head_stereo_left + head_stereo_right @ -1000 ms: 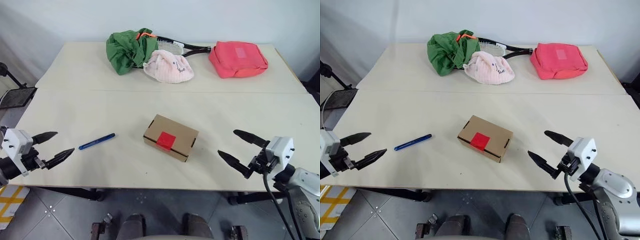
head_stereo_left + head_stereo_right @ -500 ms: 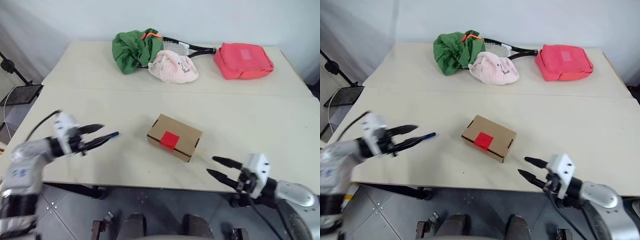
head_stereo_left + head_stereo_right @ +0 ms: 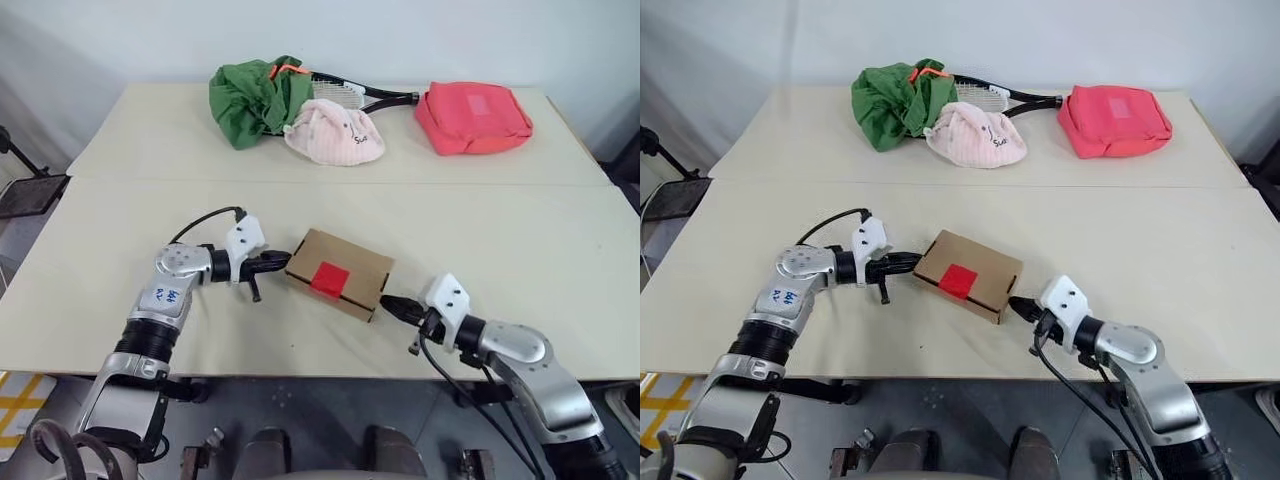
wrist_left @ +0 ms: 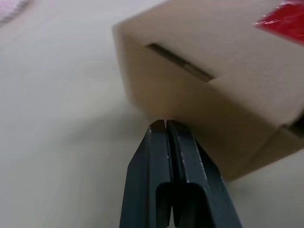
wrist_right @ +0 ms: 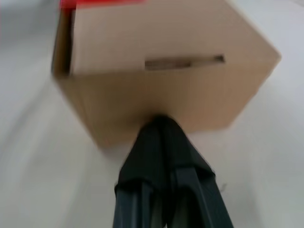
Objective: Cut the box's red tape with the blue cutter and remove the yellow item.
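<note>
A: Brown cardboard, that's the box (image 3: 340, 273). Sits mid-desk (image 3: 120, 190), closed, red tape patch (image 3: 330, 278) on top, right between the two sets of fingers.

B: Left fingers (image 4: 164, 124)?

A: Pressed together, nothing between them. Tips are at the box's left end wall, touching or just about, below a slot in the flap. In the head view the left gripper (image 3: 281, 261) points across at that end.

B: Right side?

A: Same deal. Right gripper (image 3: 386, 303) closed, empty, tips up against the opposite end of the box. Wrist view shows the right fingers (image 5: 164, 128) meeting the cardboard under the flap slot; can't say if they press or only touch.

B: Blue cutter?

A: Can't make it out for sure. There's a thin dark stick (image 3: 255, 292) jutting from the left gripper, too small to call.

B: Yellow item?

A: Box is shut, can't see inside.

B: Far side of the desk, beyond the fingers?

A: Green cloth bundle (image 3: 248, 98), a pale pink cap (image 3: 333, 133) touching it, a black-framed racket (image 3: 372, 97) partly under both, and a pink-red pouch (image 3: 472, 118) off toward the right arm's side. All well apart from the box.
</note>
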